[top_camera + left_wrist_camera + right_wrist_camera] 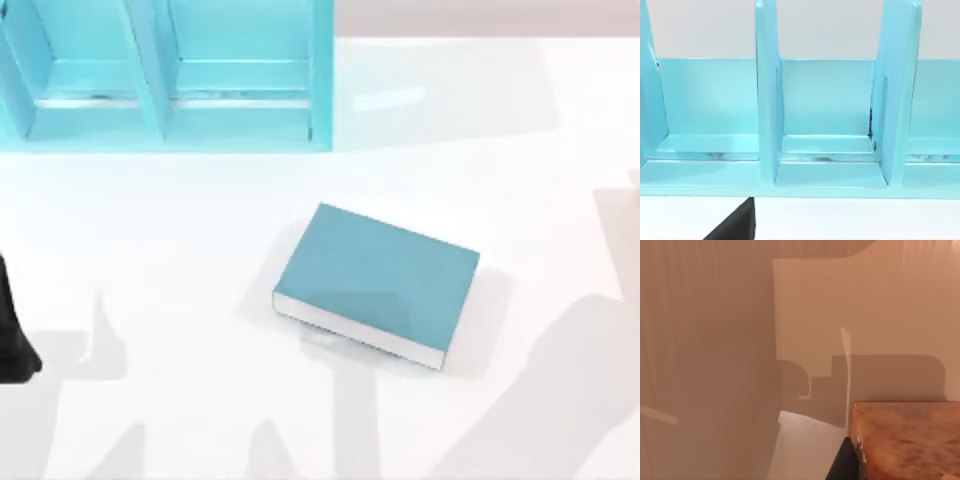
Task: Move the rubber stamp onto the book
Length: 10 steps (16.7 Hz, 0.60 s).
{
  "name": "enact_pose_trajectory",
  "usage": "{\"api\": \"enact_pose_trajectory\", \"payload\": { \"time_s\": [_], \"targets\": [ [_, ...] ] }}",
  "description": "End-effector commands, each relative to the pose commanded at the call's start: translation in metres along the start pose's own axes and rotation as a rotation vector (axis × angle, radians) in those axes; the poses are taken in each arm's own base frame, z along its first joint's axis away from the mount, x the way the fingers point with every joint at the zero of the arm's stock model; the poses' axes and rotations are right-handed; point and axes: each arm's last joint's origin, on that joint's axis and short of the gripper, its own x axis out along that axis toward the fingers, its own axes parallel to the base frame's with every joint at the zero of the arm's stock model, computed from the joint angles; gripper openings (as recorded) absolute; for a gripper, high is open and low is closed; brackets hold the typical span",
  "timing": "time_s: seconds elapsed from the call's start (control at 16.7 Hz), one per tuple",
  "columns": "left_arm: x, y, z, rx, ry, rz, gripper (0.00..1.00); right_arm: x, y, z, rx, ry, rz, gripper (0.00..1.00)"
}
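Rubber stamp: one item, seen in the right wrist view as an orange-brown, marbled block very close to that camera, with a dark part of the arm just beside it. Its closeness suggests it is at the right gripper, probably carried, though only the tip of one of the fingers is visible, so whether they are clamped on it cannot be told. Its red top is out of sight. Its place over the table cannot be fixed from above.

Book: one item, thick, plain teal-blue cover, white page edges. Lies flat on the white table near the middle, a little to the right, turned at a slant. The cover faces up and is bare (a broad, level landing place, which suits a small upright block). Nothing rests on it, so the placing is judged not yet done.

Shelf unit: one item, light blue, with upright dividers and open compartments, standing at the far left of the table, well apart from the book. The left wrist view looks straight into its compartments.

Left arm: dark shape at the table's left edge, apparently parked, leaving the middle free for the other arm. Finger state cannot be told.

Right arm: a soft shadow falls across the table's right side.
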Motion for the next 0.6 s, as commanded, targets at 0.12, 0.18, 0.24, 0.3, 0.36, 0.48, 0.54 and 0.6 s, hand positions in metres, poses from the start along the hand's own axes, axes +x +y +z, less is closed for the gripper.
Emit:
{"api": "enact_pose_trajectory", "payload": {
  "time_s": [0.12,0.18,0.24,0.3,0.36,0.48,0.54,0.6],
  "targets": [
    [0.0,0.0,0.0,0.0,0.0,0.0,1.0,-0.012,-0.002,0.001,0.02,-0.022,0.016,0.0],
    [0.0,0.0,0.0,0.0,0.0,0.0,1.0,-0.024,-0.002,0.002,0.032,-0.044,0.026,0.0],
    [0.0,0.0,0.0,0.0,0.0,0.0,1.0,-0.037,-0.001,0.004,0.042,-0.069,0.034,0.0],
    [0.0,0.0,0.0,0.0,0.0,0.0,1.0,-0.053,0.002,0.007,0.049,-0.097,0.04,0.0],
    [0.0,0.0,0.0,0.0,0.0,0.0,1.0,-0.07,0.007,0.009,0.054,-0.127,0.043,0.0],
    [0.0,0.0,0.0,0.0,0.0,0.0,1.0,-0.105,0.023,0.012,0.057,-0.184,0.047,0.0],
    [0.0,0.0,0.0,0.0,0.0,0.0,1.0,-0.121,0.034,0.013,0.056,-0.205,0.049,0.0],
    [0.0,0.0,0.0,0.0,0.0,0.0,1.0,-0.136,0.046,0.013,0.055,-0.219,0.051,0.0]
  ]
}}
